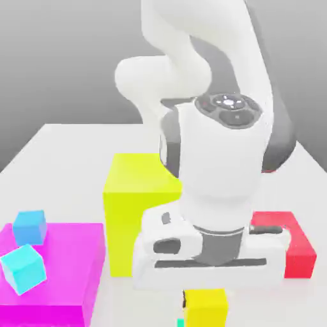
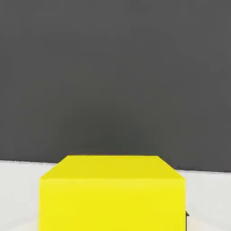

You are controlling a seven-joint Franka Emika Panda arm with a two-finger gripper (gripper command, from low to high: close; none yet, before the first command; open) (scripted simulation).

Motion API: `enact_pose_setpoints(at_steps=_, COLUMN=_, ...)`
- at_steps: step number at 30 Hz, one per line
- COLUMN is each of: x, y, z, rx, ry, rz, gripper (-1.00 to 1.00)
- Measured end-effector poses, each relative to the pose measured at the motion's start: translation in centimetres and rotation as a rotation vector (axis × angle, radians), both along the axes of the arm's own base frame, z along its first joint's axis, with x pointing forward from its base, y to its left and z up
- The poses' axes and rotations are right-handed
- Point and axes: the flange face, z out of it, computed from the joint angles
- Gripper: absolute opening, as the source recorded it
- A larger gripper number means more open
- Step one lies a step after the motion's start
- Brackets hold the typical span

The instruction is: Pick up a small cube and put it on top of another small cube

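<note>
Fingers of the gripper (image 1: 205, 292) pinch the small yellow cube (image 1: 205, 308) at six o'clock of the exterior view, apparently ready for stacking on the turquoise cube (image 1: 181, 322).

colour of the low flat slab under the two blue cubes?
Magenta flat slab; clearest in the exterior view.

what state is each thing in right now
small bright yellow cube: under the hand, between the shut jaws
gripper: shut on the cube
tall large yellow block: upright on the table
pale cyan cube: tilted on the magenta slab
sky-blue cube: resting on the same slab
</note>
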Motion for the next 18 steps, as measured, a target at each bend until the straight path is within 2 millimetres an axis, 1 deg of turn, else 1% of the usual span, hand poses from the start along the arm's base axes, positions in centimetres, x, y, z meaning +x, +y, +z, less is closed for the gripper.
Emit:
enact_pose_setpoints(at_steps=3, x=-2.1, y=-7.4, z=2.3, rx=0.008, ry=-0.005, rz=-0.227, gripper=-1.00)
enact_pose_setpoints(at_steps=5, x=-4.3, y=-13.1, z=3.5, rx=0.018, ry=-0.011, rz=-0.400, gripper=-1.00)
enact_pose_setpoints(at_steps=6, x=-5.6, y=-16.3, z=3.5, rx=0.023, ry=-0.013, rz=-0.497, gripper=-1.00)
enact_pose_setpoints(at_steps=7, x=-6.9, y=-19.3, z=2.8, rx=0.029, ry=-0.016, rz=-0.593, gripper=-1.00)
enact_pose_setpoints(at_steps=8, x=-7.8, y=-21.1, z=1.3, rx=0.032, ry=-0.017, rz=-0.659, gripper=-1.00)
enact_pose_setpoints(at_steps=9, x=-8.3, y=-21.9, z=0.6, rx=0.033, ry=-0.018, rz=-0.691, gripper=1.00)
enact_pose_setpoints(at_steps=14, x=-8.3, y=-21.9, z=0.6, rx=0.033, ry=-0.018, rz=-0.691, gripper=1.00)
enact_pose_setpoints(at_steps=15, x=-8.5, y=-22.3, z=0.2, rx=0.032, ry=-0.018, rz=-0.706, gripper=1.00)
enact_pose_setpoints(at_steps=16, x=-8.6, y=-22.5, z=0.9, rx=0.032, ry=-0.018, rz=-0.714, gripper=1.00)
enact_pose_setpoints(at_steps=18, x=-8.6, y=-22.7, z=3.6, rx=0.032, ry=-0.018, rz=-0.720, gripper=1.00)
